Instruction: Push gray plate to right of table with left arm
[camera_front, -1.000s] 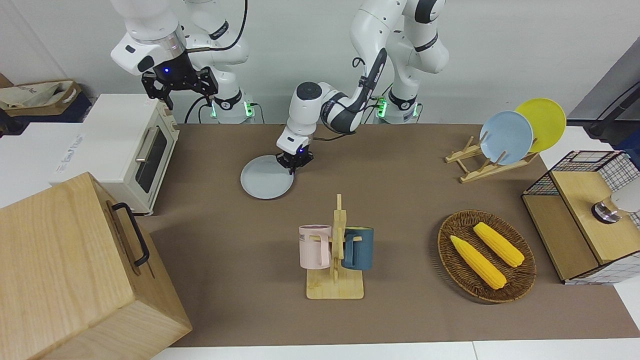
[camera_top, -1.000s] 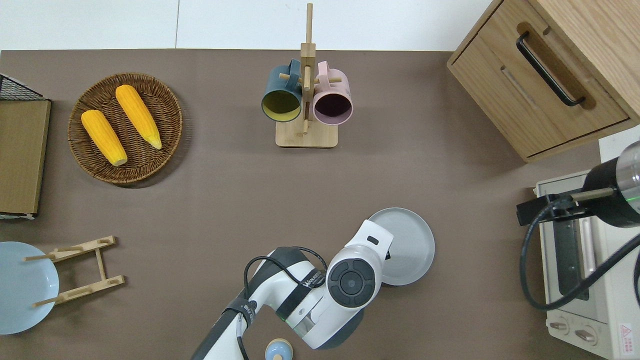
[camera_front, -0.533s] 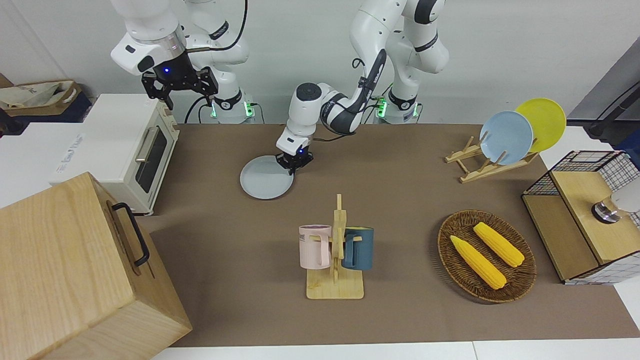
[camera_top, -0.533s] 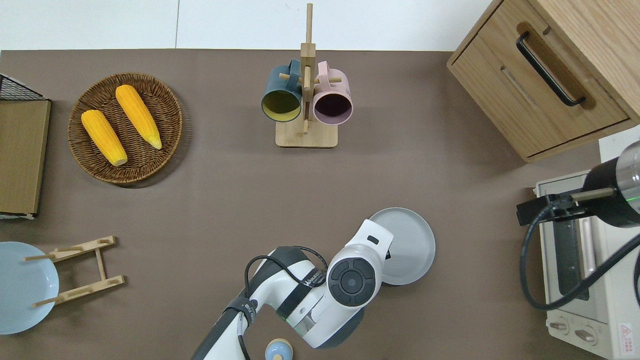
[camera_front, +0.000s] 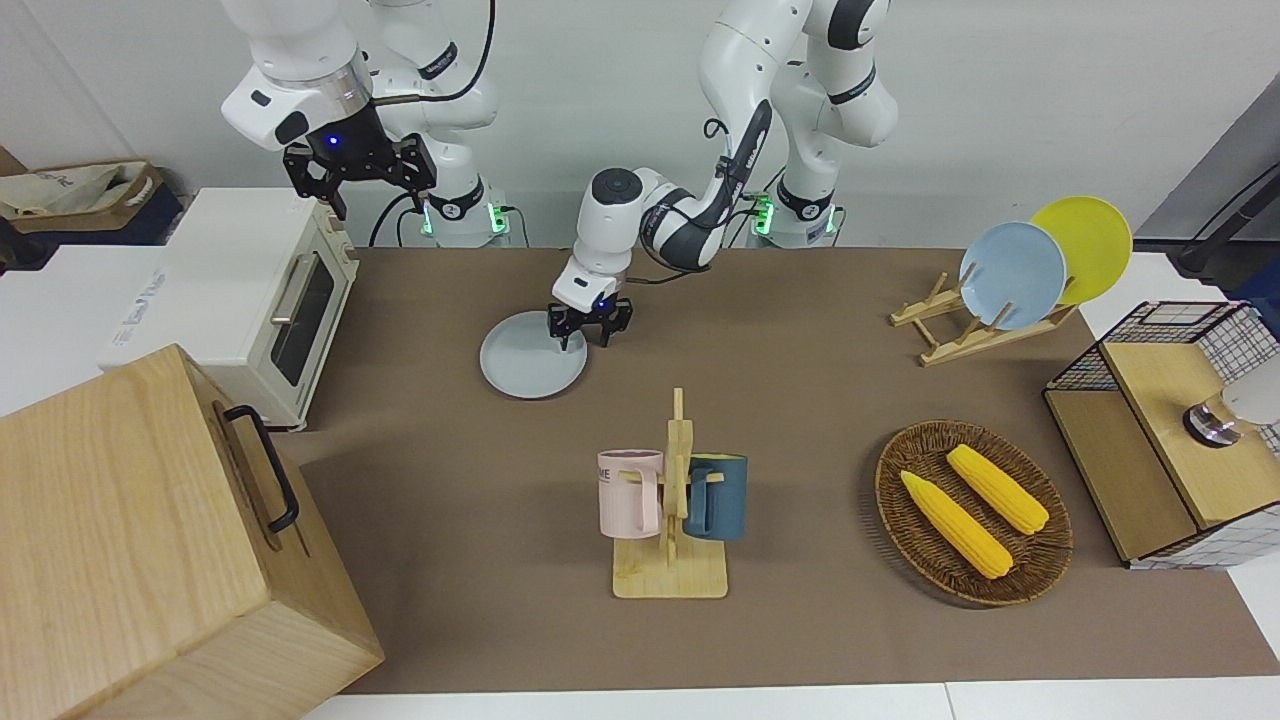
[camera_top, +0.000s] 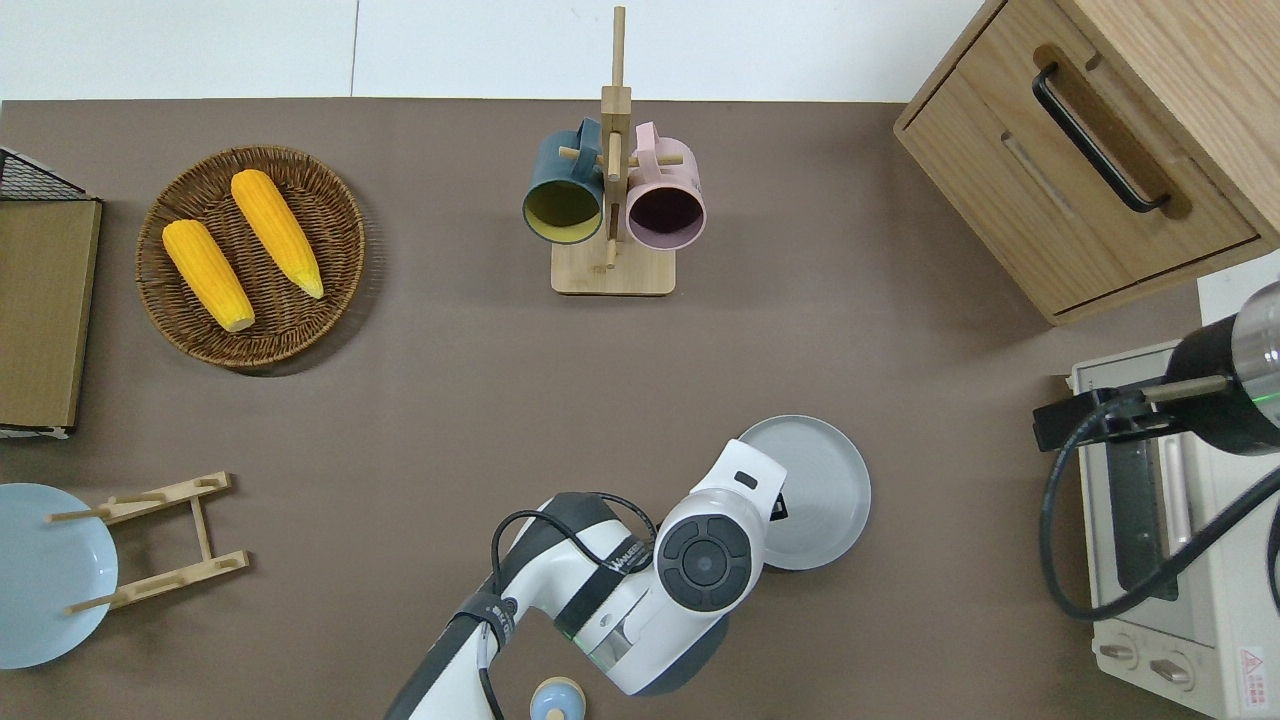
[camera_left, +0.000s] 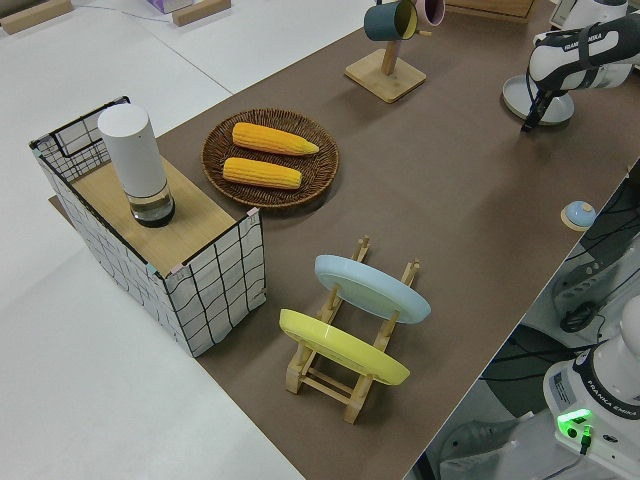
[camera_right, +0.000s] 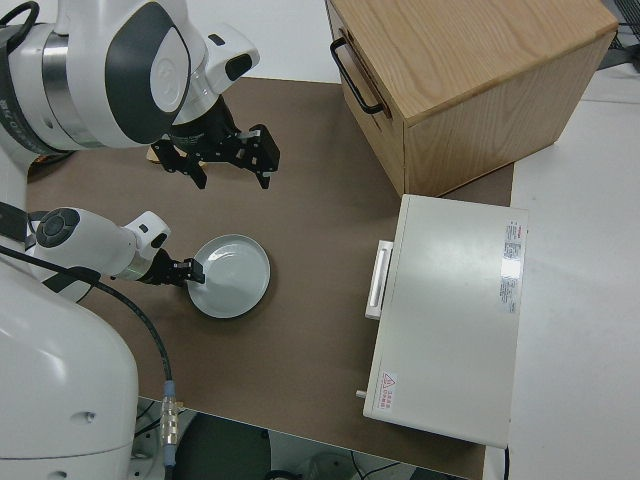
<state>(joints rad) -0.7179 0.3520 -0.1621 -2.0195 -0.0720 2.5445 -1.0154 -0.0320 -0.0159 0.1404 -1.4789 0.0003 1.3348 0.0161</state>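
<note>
The gray plate (camera_front: 528, 358) (camera_top: 818, 490) (camera_right: 235, 275) lies flat on the brown table (camera_front: 800, 400), on the robots' side and toward the right arm's end. My left gripper (camera_front: 586, 340) (camera_right: 192, 270) is low at the plate's rim on the edge toward the left arm's end. It is open, with one finger over the plate's inside and the other outside the rim. In the overhead view the wrist hides the fingers. My right gripper (camera_front: 360, 178) (camera_right: 228, 172) is parked, open and holding nothing.
A white toaster oven (camera_front: 250, 300) and a wooden drawer cabinet (camera_front: 150, 540) stand at the right arm's end. A mug rack (camera_front: 672, 500) stands mid-table. A corn basket (camera_front: 972, 510), a plate rack (camera_front: 985, 310) and a wire crate (camera_front: 1170, 430) fill the left arm's end.
The left gripper's fingers have spread from shut to open at the plate's rim. The plate has hardly shifted. The right arm has not moved.
</note>
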